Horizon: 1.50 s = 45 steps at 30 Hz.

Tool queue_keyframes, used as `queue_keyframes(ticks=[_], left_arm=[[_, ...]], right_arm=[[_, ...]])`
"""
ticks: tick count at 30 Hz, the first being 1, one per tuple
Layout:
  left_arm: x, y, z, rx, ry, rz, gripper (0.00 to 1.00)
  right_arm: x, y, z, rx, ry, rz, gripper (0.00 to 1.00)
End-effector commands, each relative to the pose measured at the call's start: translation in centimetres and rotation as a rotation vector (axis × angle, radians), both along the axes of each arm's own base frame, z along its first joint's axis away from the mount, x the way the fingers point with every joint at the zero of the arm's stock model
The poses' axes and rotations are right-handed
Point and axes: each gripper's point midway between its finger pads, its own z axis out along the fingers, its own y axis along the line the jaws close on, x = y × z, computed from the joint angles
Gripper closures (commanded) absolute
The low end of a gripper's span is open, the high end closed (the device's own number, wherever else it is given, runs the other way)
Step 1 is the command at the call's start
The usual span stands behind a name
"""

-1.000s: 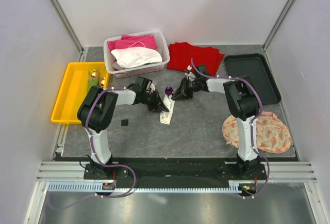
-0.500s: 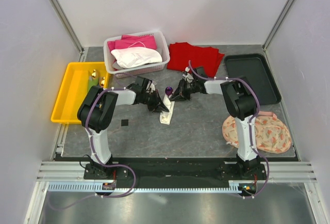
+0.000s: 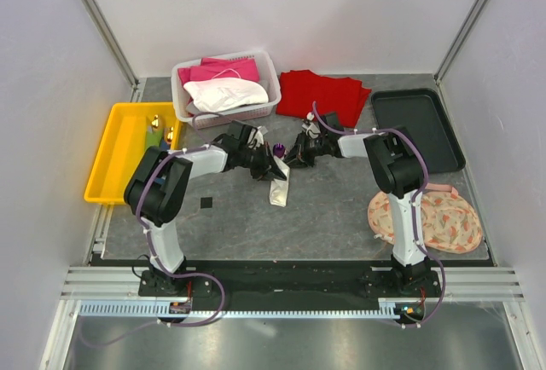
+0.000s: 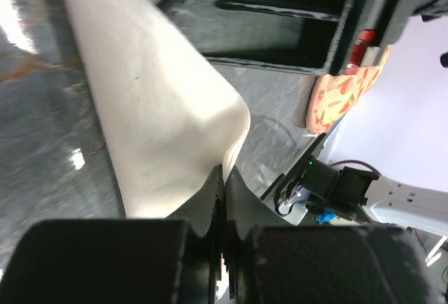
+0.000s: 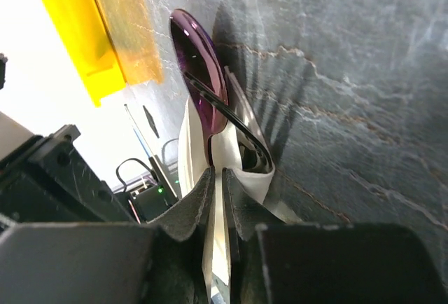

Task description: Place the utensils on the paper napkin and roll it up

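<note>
The paper napkin point(image 3: 279, 184) lies as a narrow off-white roll at the table's middle. A purple utensil point(image 3: 278, 147) pokes out of its far end, and its purple bowl point(image 5: 199, 52) shows in the right wrist view. My left gripper point(image 3: 270, 164) is shut on the napkin's edge point(image 4: 161, 129) from the left. My right gripper point(image 3: 291, 158) is shut on a fold of the napkin point(image 5: 189, 136) from the right, beside the purple utensil. Green and gold-ended utensils point(image 3: 156, 128) lie in the yellow tray point(image 3: 115, 153).
A white basket point(image 3: 226, 89) of pink and white cloths stands at the back. A red folded cloth point(image 3: 324, 93) lies beside it, and a black tray point(image 3: 415, 127) at back right. A patterned round mat point(image 3: 426, 216) lies at front right. A small black square point(image 3: 206, 204) lies on the table.
My left gripper has moved right and further back along the napkin. The roll has shifted slightly right and turned. My right gripper has barely moved.
</note>
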Motion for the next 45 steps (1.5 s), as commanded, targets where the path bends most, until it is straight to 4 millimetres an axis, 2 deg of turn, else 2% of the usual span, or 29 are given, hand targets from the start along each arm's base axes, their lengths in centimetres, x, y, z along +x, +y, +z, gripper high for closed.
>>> queue_keyframes(ticks=[1, 9, 15, 18, 19, 22, 26, 29, 33, 36, 40, 45], left_arm=[[0.6, -2.0, 1.5, -0.064, -0.042, -0.032, 0.98], [1.4, -2.1, -1.6, -0.032, -0.015, 0.001, 0.97], [0.9, -1.6, -3.7, 0.009, 0.026, 0.024, 0.96], [0.4, -1.3, -4.5, 0.024, 0.052, 0.026, 0.90], [0.2, -1.2, -4.8, 0.029, 0.059, 0.024, 0.85], [0.2, -0.9, -5.0, 0.041, 0.057, 0.028, 0.72], [0.2, -0.7, -5.1, 0.042, 0.060, 0.033, 0.62], [0.2, -0.8, -5.0, 0.037, 0.052, 0.030, 0.53], [0.1, -0.8, -5.1, 0.029, 0.051, 0.022, 0.44], [0.0, -1.0, -5.1, 0.021, 0.049, 0.016, 0.33], [0.2, -1.0, -4.8, 0.016, 0.038, 0.015, 0.31], [0.2, -1.0, -4.9, 0.016, 0.033, 0.015, 0.32]], right_arm=[[-0.8, -0.7, -2.5, -0.072, 0.023, -0.016, 0.85], [-0.8, -0.8, -2.7, -0.075, 0.027, -0.020, 0.85], [-0.8, -0.6, -2.0, -0.066, 0.022, -0.015, 0.83], [-0.6, -0.6, -0.9, -0.067, 0.000, 0.002, 0.78], [-0.6, -0.6, -0.4, -0.069, -0.001, 0.010, 0.75], [-0.3, -0.8, 1.2, -0.063, -0.030, 0.024, 0.70], [-0.4, -1.4, 2.1, -0.079, -0.029, 0.039, 0.66], [-0.4, -1.6, 2.9, -0.079, -0.038, 0.046, 0.58], [0.3, -2.5, 4.1, -0.079, -0.062, 0.041, 0.39], [0.6, -3.1, 4.4, -0.082, -0.059, 0.041, 0.35], [0.3, -3.5, 4.0, -0.114, -0.058, 0.063, 0.36], [-0.8, -3.8, 2.5, -0.163, -0.030, 0.108, 0.36]])
